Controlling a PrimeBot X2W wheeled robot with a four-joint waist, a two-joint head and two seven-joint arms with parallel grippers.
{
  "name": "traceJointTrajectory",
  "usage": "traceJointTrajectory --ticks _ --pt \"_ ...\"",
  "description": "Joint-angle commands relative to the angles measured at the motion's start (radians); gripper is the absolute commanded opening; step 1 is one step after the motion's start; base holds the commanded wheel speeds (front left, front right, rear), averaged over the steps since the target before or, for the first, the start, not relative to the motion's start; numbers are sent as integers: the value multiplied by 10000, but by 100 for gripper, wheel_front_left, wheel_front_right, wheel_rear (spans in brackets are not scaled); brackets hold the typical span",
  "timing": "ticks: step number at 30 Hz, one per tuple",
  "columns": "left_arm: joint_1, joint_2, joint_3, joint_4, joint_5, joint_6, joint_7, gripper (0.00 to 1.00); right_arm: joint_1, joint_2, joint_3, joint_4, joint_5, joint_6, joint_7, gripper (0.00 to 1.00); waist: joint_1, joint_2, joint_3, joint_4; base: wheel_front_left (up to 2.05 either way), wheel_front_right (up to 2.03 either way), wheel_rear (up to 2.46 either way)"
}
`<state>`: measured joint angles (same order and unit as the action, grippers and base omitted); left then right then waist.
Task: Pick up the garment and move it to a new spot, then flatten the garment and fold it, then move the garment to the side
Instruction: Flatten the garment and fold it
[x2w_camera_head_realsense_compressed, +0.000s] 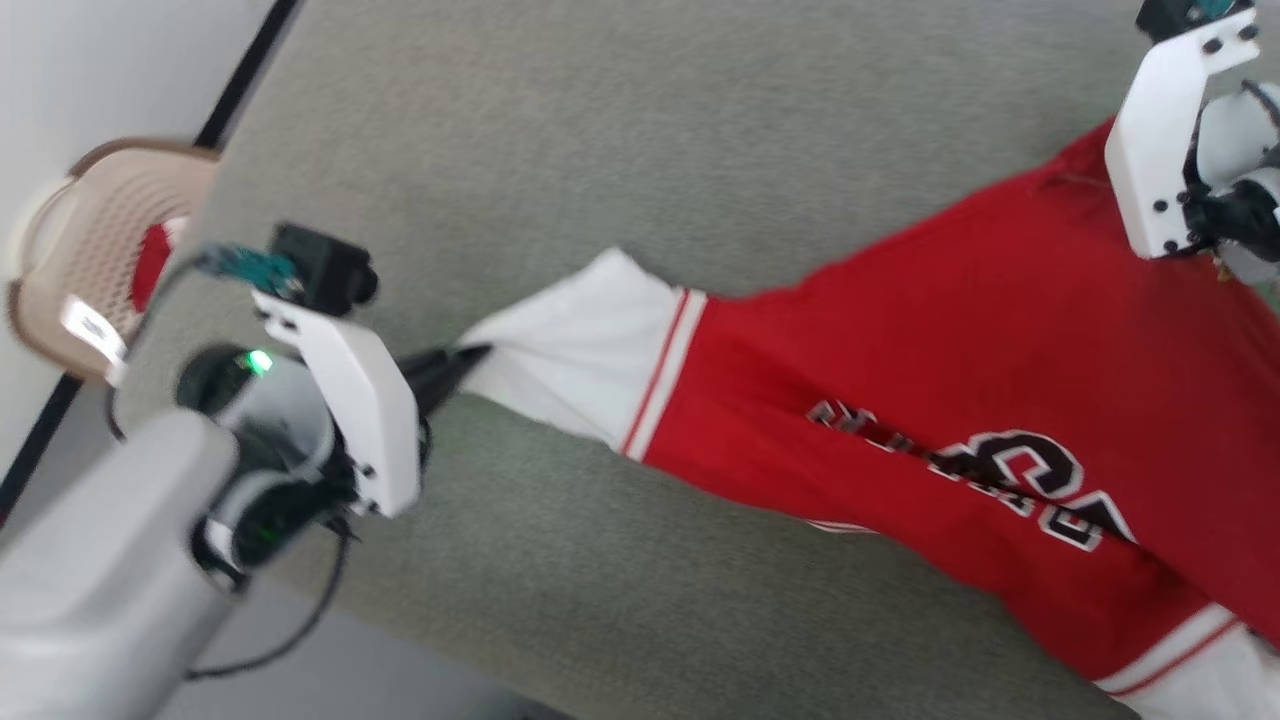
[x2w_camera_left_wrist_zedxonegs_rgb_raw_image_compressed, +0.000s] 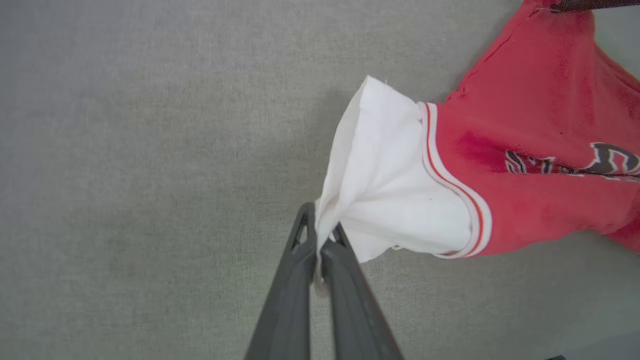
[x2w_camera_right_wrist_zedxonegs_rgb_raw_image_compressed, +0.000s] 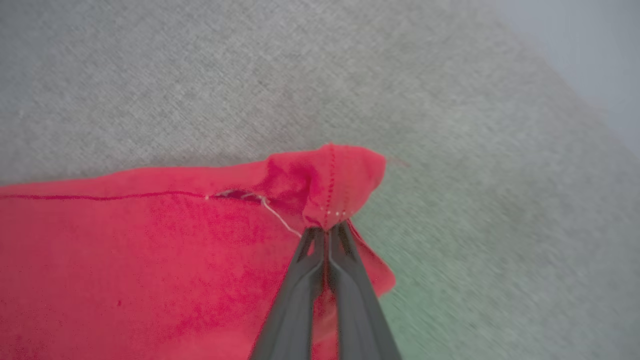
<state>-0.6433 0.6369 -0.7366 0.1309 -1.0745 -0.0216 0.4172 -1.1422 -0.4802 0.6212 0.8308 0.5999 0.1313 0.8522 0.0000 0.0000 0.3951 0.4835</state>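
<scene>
The shirt (x2w_camera_head_realsense_compressed: 900, 330) runs off the head view's right and bottom edges; its lettering (x2w_camera_head_realsense_compressed: 1000, 480) is creased and unreadable. The basket (x2w_camera_head_realsense_compressed: 90, 240) at left is blurred; its red-and-white contents (x2w_camera_head_realsense_compressed: 152, 262) cannot be told.

Light: even, diffuse and bright in all three views; no glare, no hard shadows.

Head view: strong motion smear. The basket (x2w_camera_head_realsense_compressed: 100, 250) at the left edge and the pale forearm (x2w_camera_head_realsense_compressed: 90, 560) are soft. The lettering (x2w_camera_head_realsense_compressed: 1000, 480) on the garment (x2w_camera_head_realsense_compressed: 900, 330) is streaked and unreadable. A small green lamp (x2w_camera_head_realsense_compressed: 259, 361) glows at the left wrist.

Left wrist view: sharpest of the set. The left gripper (x2w_camera_left_wrist_zedxonegs_rgb_raw_image_compressed: 323, 240) has crisp fingers (x2w_camera_left_wrist_zedxonegs_rgb_raw_image_compressed: 287, 300), and the counter (x2w_camera_left_wrist_zedxonegs_rgb_raw_image_compressed: 125, 175) weave is visible. A soft grey shadow lies beside the white sleeve (x2w_camera_left_wrist_zedxonegs_rgb_raw_image_compressed: 395, 185) (on its left in that view).

Right wrist view: blurred throughout, counter weave streaked diagonally. There is a faint green tint right of the right gripper (x2w_camera_right_wrist_zedxonegs_rgb_raw_image_compressed: 327, 231). Upper right corner washed pale, out of focus.
</scene>
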Motion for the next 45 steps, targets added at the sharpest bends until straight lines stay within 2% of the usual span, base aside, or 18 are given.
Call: traceJointTrajectory --ticks 1,11,15,21,26,35,40,45 --pt "-383 215 126 -41 -23 57 185 0 -174 -116 -12 -244 128 -12 -207 0 0 0 -344 -464 0 0 0" --pt "-2414 1512 717 -146 337 442 1700 0 118 -706 -810 -1991 486 -12 -1136 0 0 0 -1198 -1922 0 0 0" --pt "-3212 1809 902 2 512 544 2136 0 353 -882 -1398 -2812 407 -13 -1325 0 0 0 -1532 -2407 0 0 0" --pt "-4134 2023 985 332 826 475 2417 0 764 -828 -2270 -3894 175 -19 -1244 0 0 0 -1904 -2927 0 0 0" --pt "-4994 1914 1059 803 1061 383 2560 0 1319 -524 -3252 -5139 -161 -19 -870 0 0 0 -2325 -3356 0 0 0" --pt "-5936 1330 919 1647 1423 32 2211 0 2038 121 -4544 -6467 -860 -18 -304 0 0 0 -2688 -3564 0 0 0" --pt "-6562 912 908 2478 1792 -106 1631 0 1871 534 -5041 -6599 -1456 -18 -473 0 0 0 -2493 -3621 0 0 0" --pt "-7540 444 1014 3456 2289 -225 617 0 1109 935 -5232 -6112 -2215 -18 -1065 0 0 0 -1819 -3675 0 0 0"
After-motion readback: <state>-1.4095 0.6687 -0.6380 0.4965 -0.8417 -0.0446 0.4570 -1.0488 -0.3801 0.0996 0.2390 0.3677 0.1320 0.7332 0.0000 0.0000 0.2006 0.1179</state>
